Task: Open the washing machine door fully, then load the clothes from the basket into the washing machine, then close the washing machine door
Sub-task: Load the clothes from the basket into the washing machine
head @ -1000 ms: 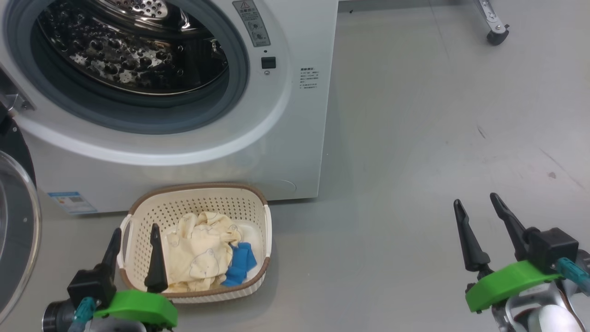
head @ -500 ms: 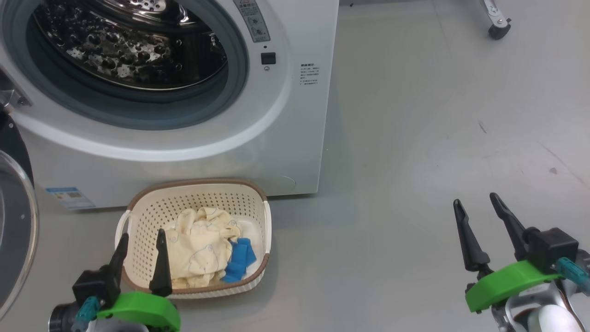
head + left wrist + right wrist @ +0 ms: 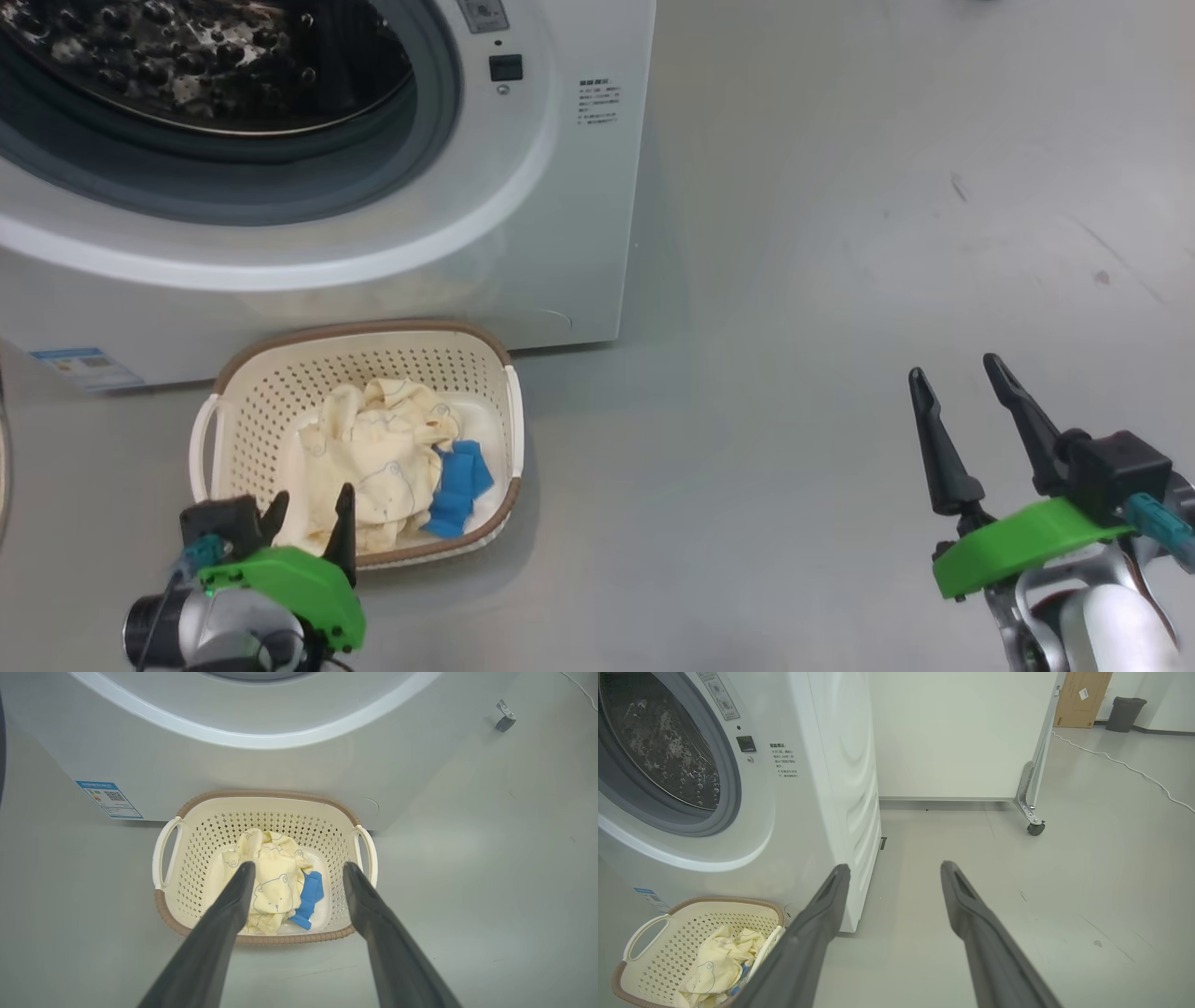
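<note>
At the far left of the head view a thin sliver of the washing machine door (image 3: 3, 448) is showing. It is swung away from the mouth, so I am judging that the opening step is finished.

My left pincer (image 3: 315, 492) has just changed its pose. A second ago its fingers were standing long and upright beside the basket (image 3: 271, 392). Now they are looking short, because I am tipping the wrist down toward the load. The jaws are spread wide and are holding nothing. In the left wrist view the two fingers are framing the pale yellow bear-print garments (image 3: 373, 457), which are lying crumpled in the middle of the basket. I cannot tell whether the tips are touching the cloth yet. The small blue cloth pieces (image 3: 457, 481) are lying just to the right of the yellow heap, against it.

The basket is sitting on the grey floor (image 3: 794, 280), just in front of the white washing machine (image 3: 560, 233). The whole head picture has also slid, but that is my head that is turning, not the things that are moving. The steel drum (image 3: 187, 56) is holding no clothes that I can see, so loading is only beginning.

My right pincer (image 3: 953, 369) is hanging over bare floor, well apart from the basket. It is released and empty, as it was before.
</note>
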Controlling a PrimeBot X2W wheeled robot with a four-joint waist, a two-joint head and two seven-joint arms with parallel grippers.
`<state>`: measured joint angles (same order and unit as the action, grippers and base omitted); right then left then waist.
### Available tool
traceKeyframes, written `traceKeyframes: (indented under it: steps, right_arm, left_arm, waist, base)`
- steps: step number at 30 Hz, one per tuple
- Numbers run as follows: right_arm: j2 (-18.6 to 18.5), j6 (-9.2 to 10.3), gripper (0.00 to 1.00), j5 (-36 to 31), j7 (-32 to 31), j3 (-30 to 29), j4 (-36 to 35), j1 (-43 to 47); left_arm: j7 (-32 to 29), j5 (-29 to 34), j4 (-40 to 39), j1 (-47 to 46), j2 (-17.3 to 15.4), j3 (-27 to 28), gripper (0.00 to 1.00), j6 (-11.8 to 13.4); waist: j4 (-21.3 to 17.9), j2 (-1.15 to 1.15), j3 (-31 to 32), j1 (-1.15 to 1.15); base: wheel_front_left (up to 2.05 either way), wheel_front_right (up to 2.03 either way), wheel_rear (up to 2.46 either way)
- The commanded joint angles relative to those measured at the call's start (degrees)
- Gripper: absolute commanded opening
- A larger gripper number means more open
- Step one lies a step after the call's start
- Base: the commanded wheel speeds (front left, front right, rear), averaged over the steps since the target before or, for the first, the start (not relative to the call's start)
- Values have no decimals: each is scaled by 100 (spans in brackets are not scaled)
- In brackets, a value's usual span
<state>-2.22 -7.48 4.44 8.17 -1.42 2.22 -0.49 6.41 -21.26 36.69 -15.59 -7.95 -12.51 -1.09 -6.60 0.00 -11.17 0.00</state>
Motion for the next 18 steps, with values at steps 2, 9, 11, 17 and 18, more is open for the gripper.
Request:
traceKeyframes:
  steps: [2, 9, 11, 17, 18]
  right_arm:
    - [-65, -1, 100, 41, 119, 143, -178, -312]
    - [-65, -1, 100, 87, 233, 180, -213, -597]
    - [-65, -1, 100, 115, 273, 180, -231, -691]
    - [-65, -1, 100, 247, 414, 225, -279, -995]
    - [-65, -1, 100, 274, 437, 237, -284, -1039]
  left_arm:
    - [-30, -92, 253, -467, -91, 175, 100, -115]
    - [-193, -390, 1294, -1328, -85, 240, 100, -407]
    - [-275, -480, 1546, -1568, -90, 255, 100, -465]
    - [-499, -590, 2159, -2255, -245, 195, 100, -571]
    - [-533, -602, 2242, -2366, -278, 186, 100, -580]
  waist:
    - [-147, 0, -300, 0]
    - [-334, 0, -995, 0]
    - [-386, 0, -1217, 0]
    - [-553, 0, -1947, 0]
    - [-579, 0, -2067, 0]
  base:
    - [0, 0, 0]
    - [0, 0, 0]
    - [0, 0, 0]
    - [0, 0, 0]
    - [0, 0, 0]
